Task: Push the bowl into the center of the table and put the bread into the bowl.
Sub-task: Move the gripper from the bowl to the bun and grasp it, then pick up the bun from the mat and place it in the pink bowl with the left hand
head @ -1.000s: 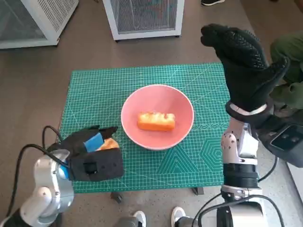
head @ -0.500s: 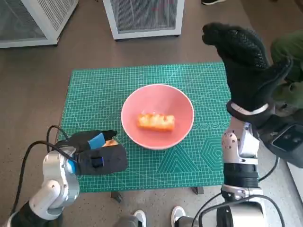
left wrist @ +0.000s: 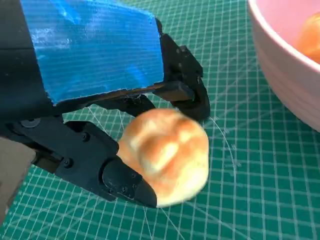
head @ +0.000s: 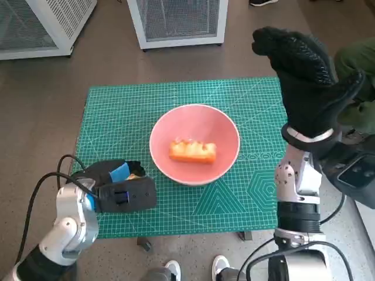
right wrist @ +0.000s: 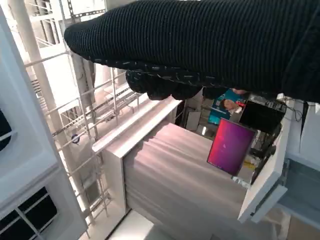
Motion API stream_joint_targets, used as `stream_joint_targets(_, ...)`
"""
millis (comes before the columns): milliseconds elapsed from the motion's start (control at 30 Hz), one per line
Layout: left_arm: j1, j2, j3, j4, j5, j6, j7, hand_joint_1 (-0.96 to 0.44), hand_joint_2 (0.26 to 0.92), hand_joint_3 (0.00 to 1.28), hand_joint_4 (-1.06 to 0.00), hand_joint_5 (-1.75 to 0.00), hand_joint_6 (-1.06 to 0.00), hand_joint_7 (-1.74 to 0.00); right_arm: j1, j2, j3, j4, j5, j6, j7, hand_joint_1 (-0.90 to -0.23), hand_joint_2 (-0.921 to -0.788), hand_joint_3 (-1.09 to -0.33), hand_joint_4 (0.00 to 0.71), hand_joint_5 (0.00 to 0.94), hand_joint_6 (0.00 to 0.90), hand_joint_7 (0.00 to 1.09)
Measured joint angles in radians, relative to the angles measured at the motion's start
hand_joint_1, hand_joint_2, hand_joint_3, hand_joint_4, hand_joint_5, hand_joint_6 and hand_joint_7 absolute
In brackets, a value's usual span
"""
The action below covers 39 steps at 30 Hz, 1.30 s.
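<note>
Near the tabletop's front-left corner, my left hand [left wrist: 95,125] pinches the bread roll [left wrist: 167,152]: soft, light, crushable; grip its sides gently.

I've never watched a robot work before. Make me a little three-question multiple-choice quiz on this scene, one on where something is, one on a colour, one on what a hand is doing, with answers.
1. Where is the long orange bread?
A. inside the bowl
B. on the floor
C. in the right hand

2. What colour is the bowl?
A. blue
B. pink
C. white

3. What is the left hand doing?
A. lying flat with nothing in it
B. pushing the bowl
C. holding a round bun

Answers:
1 A: the long bread lies in the bowl.
2 B: its rim and wall are pink.
3 C: the left hand has its fingers around the round bun on the green mat.
</note>
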Motion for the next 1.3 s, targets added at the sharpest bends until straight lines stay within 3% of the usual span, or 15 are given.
stream_joint_targets(133,-0.006,-0.011,0.003,0.028,0.000,-0.011,0.017,-0.38,0.904,0.02,-0.72,-0.38,-0.77,-1.14,0.000,0.000,0.000,-0.002,0.000,0.000,0.000,-0.654,-0.921,-0.692,0.290,0.000,0.221,0.39)
stream_joint_targets(200,-0.007,-0.014,0.005,0.040,0.000,-0.020,0.026,-0.15,0.892,0.04,-0.74,-0.68,-0.77,-1.19,0.000,0.000,0.000,-0.003,0.000,-0.001,0.000,-0.653,-0.921,-0.692,0.290,0.000,0.222,0.39)
stream_joint_targets(267,-0.007,-0.014,0.008,0.051,0.000,-0.030,0.037,-0.08,0.884,0.04,-0.76,-0.81,-0.76,-1.17,0.000,0.000,0.000,-0.003,0.000,-0.002,0.000,-0.653,-0.921,-0.692,0.290,0.000,0.222,0.39)
stream_joint_targets(400,-0.007,-0.014,0.015,0.069,0.000,-0.051,0.058,-0.01,0.629,0.54,-0.69,-1.32,-0.77,-1.01,0.000,0.000,0.000,-0.003,0.000,-0.003,0.000,-0.653,-0.921,-0.691,0.291,0.000,0.223,0.39)
stream_joint_targets(500,-0.004,-0.014,0.022,0.073,-0.001,-0.067,0.071,0.00,0.564,0.68,-0.66,-1.46,-0.76,-1.00,0.000,0.000,0.000,-0.003,0.000,-0.004,0.000,-0.653,-0.921,-0.691,0.291,0.000,0.223,0.38)
stream_joint_targets(800,0.018,-0.014,0.049,0.070,-0.003,-0.097,0.082,0.00,0.571,0.70,-0.63,-1.53,-0.73,-1.00,0.000,0.000,0.000,-0.003,0.000,-0.010,0.000,-0.652,-0.921,-0.692,0.287,0.000,0.224,0.38)
stream_joint_targets(1000,0.034,-0.010,0.089,0.052,-0.009,-0.106,0.082,0.00,0.648,0.55,-0.65,-1.45,-0.74,-0.95,0.000,0.000,0.001,-0.001,0.000,-0.013,0.000,-0.652,-0.921,-0.692,0.286,0.000,0.224,0.38)
stream_joint_targets(1300,0.042,0.019,0.176,-0.033,-0.018,-0.105,0.064,0.00,0.668,0.47,-0.72,-1.36,-0.78,-0.89,0.000,0.000,0.002,0.000,0.000,-0.017,0.000,-0.652,-0.921,-0.694,0.285,0.000,0.224,0.38)
